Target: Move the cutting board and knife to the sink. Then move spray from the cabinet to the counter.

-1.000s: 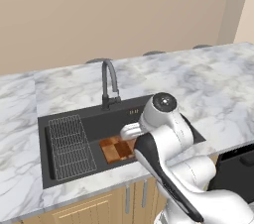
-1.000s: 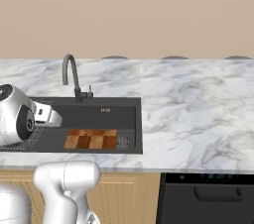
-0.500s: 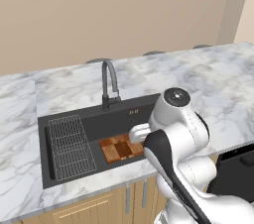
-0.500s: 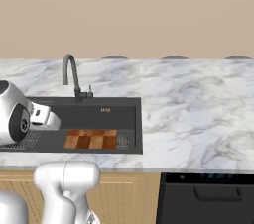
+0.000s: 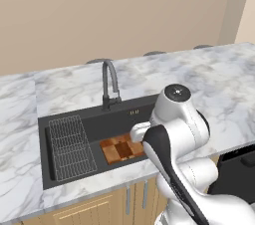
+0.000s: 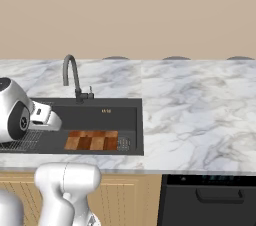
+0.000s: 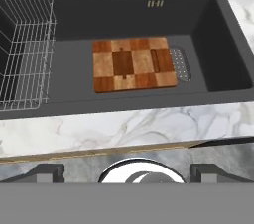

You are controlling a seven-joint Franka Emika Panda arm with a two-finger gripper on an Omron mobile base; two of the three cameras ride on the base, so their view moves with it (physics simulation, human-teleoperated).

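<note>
The checkered cutting board (image 7: 131, 64) lies flat on the floor of the dark sink (image 7: 198, 20), right of the wire rack (image 7: 25, 44). A narrow dark brown strip (image 7: 155, 59) rests on its right part and looks like the knife's handle; I cannot make out a blade. My gripper (image 7: 128, 173) hangs above the sink's front rim, fingertips (image 7: 47, 172) wide apart, open and empty. The board (image 5: 122, 149) (image 6: 92, 140) shows in both base views, partly behind my arm in the left one. The spray is out of view.
The dark arched faucet (image 5: 109, 82) (image 6: 72, 75) rises behind the sink. The white marble counter (image 6: 200, 105) (image 5: 209, 74) stretches right. A narrow drain strainer (image 7: 181, 64) sits beside the board. A dark appliance front (image 6: 210, 200) stands under the counter at right.
My arm's upper joint has shifted a little right and up in the left base view. The cutting board has stayed in the sink, and the gripper has stayed open.
</note>
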